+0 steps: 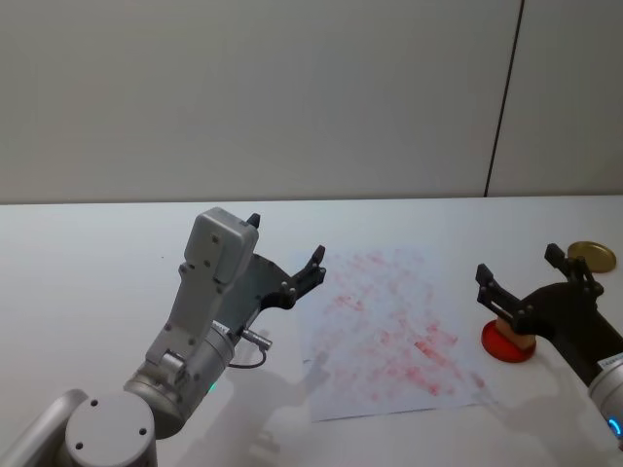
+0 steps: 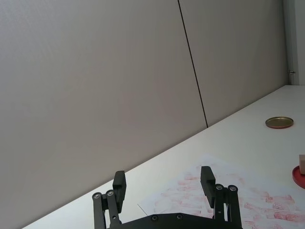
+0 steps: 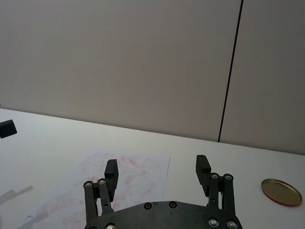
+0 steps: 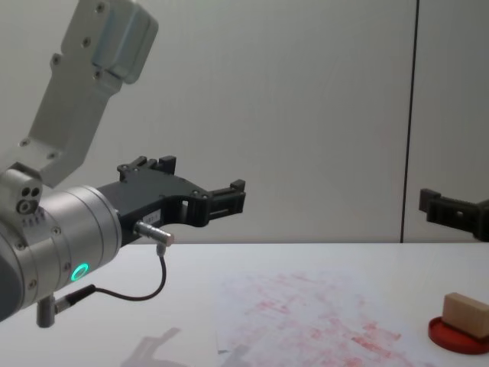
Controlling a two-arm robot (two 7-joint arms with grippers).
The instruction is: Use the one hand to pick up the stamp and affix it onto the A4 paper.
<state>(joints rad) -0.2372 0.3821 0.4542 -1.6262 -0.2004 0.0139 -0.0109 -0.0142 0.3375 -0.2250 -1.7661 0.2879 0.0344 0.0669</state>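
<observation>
Approach stage, before any grasp. The stamp (image 4: 466, 314) stands upright on a round red ink pad (image 4: 443, 334) near the right edge of the worktop (image 1: 97, 253), just beside the right edge of the A4 paper (image 1: 389, 331), whose surface is covered with faint red imprints. The right gripper (image 1: 519, 265) hovers above the stamp with its jaws spread wide and nothing between them. The left gripper (image 1: 287, 241), likewise released and empty, is held raised over the paper's left edge. A brass-coloured lid (image 1: 591, 256) lies toward the far right corner, apart from the pad. Judged from this layout, the pick-up has not yet begun. The next move calls for the right gripper to descend until its jaws straddle the block, close on two opposite sides, lift it clear of the pad, and carry it over the sheet to press it down.
</observation>
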